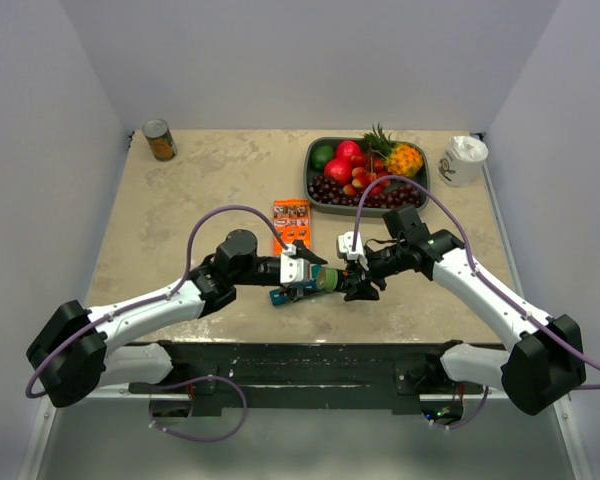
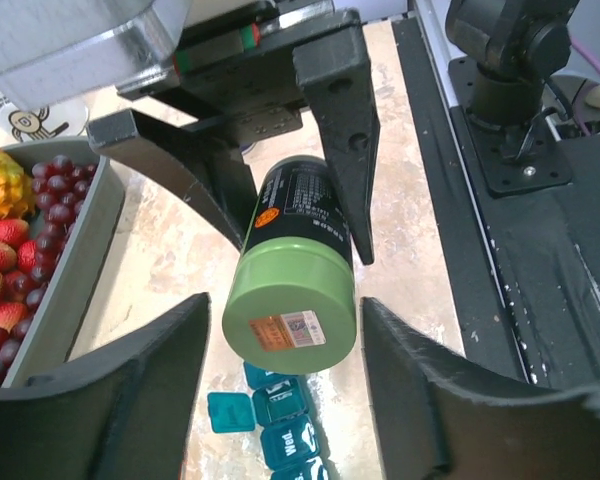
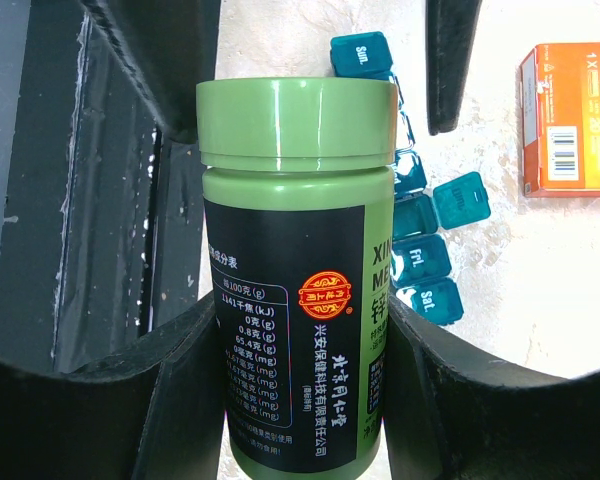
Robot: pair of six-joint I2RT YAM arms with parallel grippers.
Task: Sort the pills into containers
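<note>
A green bottle [image 1: 330, 281] with a black label hangs level above the table between my two grippers. My right gripper [image 3: 300, 320] is shut on the bottle's body [image 3: 290, 300]. My left gripper [image 2: 285, 320] is open, with its fingers [image 2: 140, 390] on either side of the green cap [image 2: 290, 310] and a thin gap on each side. The teal pill organiser [image 2: 280, 425] lies on the table just below the bottle, with one lid flipped open [image 2: 230, 410]. It also shows in the right wrist view [image 3: 420, 245] and the top view [image 1: 283, 296]. No loose pills show.
An orange box [image 1: 291, 222] lies behind the grippers. A grey tray [image 1: 308, 178] of fruit stands at the back right, with a white cup [image 1: 464, 160] beside it. A tin can [image 1: 159, 139] stands at the back left. The black arm mount [image 1: 310, 360] runs along the near edge.
</note>
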